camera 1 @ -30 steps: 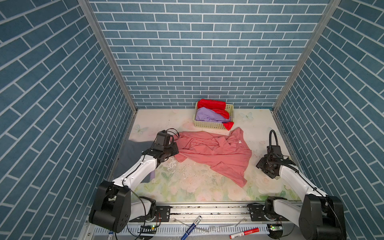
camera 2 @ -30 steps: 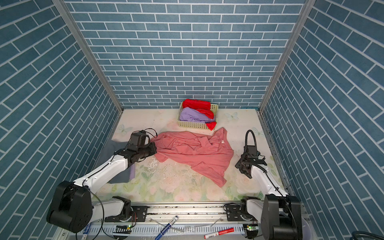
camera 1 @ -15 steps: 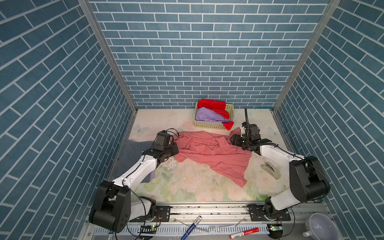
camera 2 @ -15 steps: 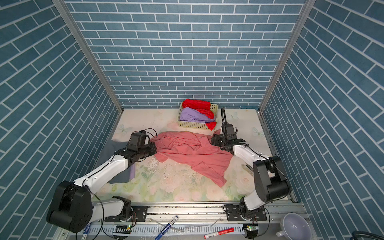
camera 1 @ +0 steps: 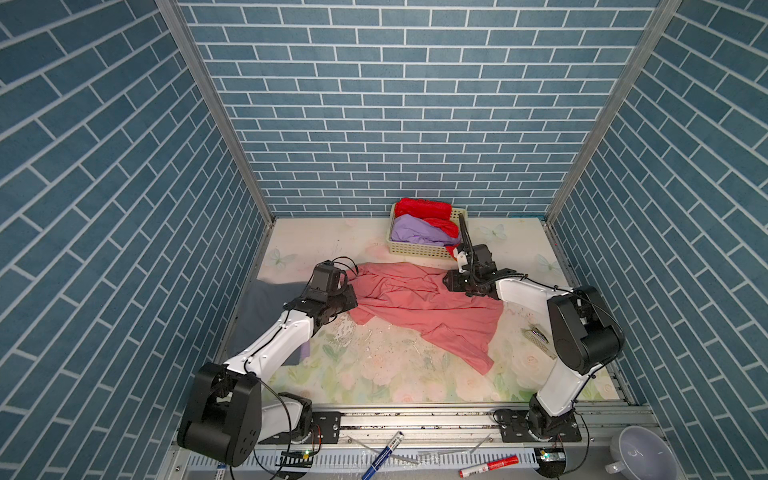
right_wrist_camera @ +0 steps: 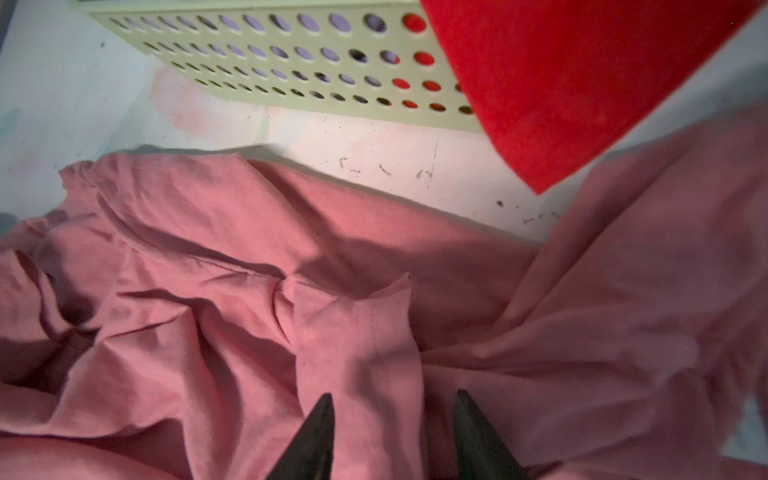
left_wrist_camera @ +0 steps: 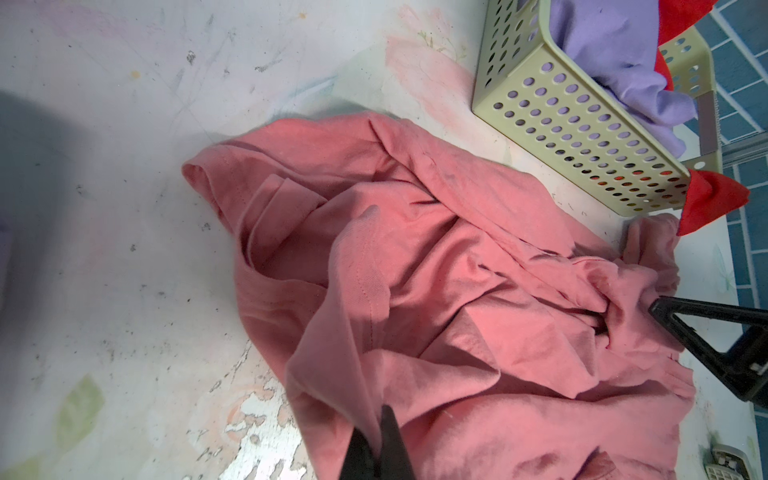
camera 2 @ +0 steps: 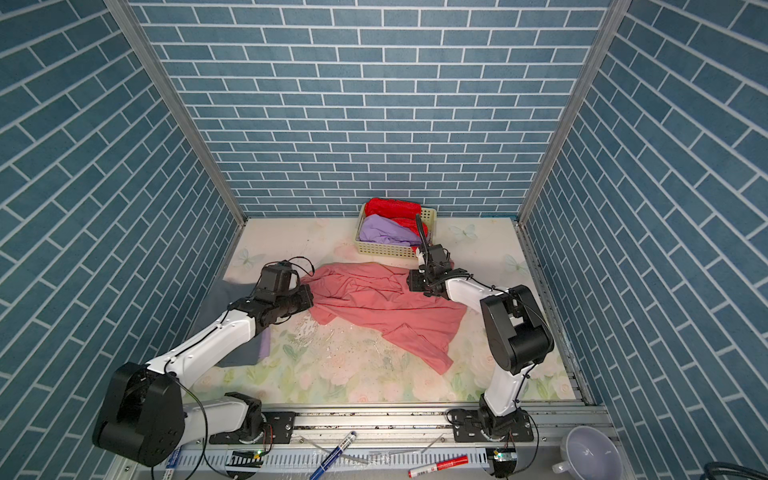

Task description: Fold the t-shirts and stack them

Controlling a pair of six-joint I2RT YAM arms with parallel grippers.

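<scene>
While the left pincer point(left_wrist_camera: 376, 432) clamps the pink shirt point(left_wrist_camera: 457, 291), the right pincer point(right_wrist_camera: 394, 395) gapes astride a fold

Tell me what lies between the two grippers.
The salmon pink t-shirt, crumpled, fills the whole stretch from the left gripper to the right gripper; nothing else lies there. Both top views show it.

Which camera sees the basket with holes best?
Both top views: the whole basket shows, with the lavender shirt and red shirt inside. The left wrist view shows only parts of three holed walls; the right wrist view shows just a strip of one wall.
</scene>
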